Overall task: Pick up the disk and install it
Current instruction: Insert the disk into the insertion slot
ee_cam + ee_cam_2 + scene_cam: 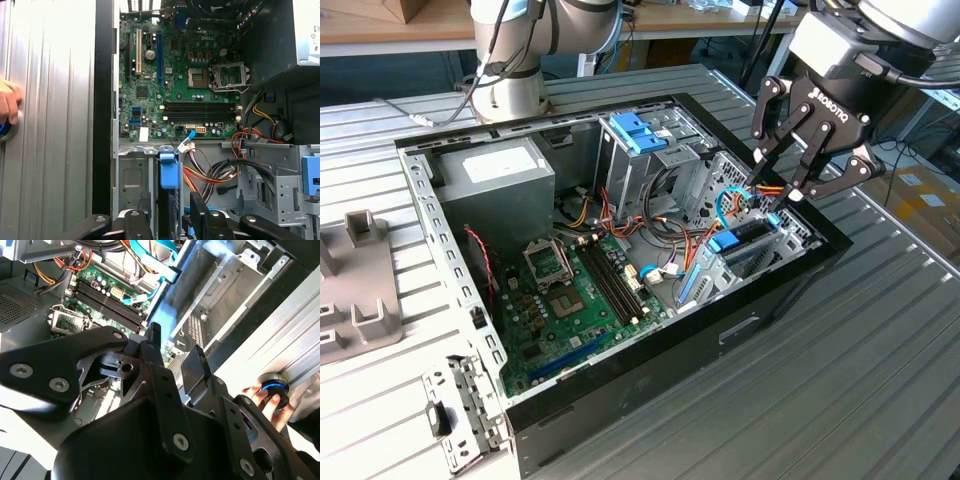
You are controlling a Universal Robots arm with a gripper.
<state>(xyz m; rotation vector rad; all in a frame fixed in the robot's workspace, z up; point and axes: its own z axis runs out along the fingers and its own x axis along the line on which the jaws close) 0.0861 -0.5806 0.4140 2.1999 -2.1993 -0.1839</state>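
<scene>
The disk (732, 240), a dark body with bright blue rails, stands on edge in the metal drive cage at the exterior view's right side of the open computer case (620, 400). My gripper (773, 192) hangs open just above it, apart from it. In the first wrist view the disk's blue tab (169, 171) lies in line with the gap of the gripper (169, 200), one black finger (145, 207) on each side. In the second wrist view the gripper (175, 342) points down at the blurred blue disk rail (165, 315).
A light-blue clip (638, 130) tops the rear drive cage. The grey power supply (495, 180) fills the back corner, and the green motherboard (185, 80) with loose cables lies below. A person's hand (7, 105) rests on a knob outside the case. A grey fixture (355, 285) sits on the table.
</scene>
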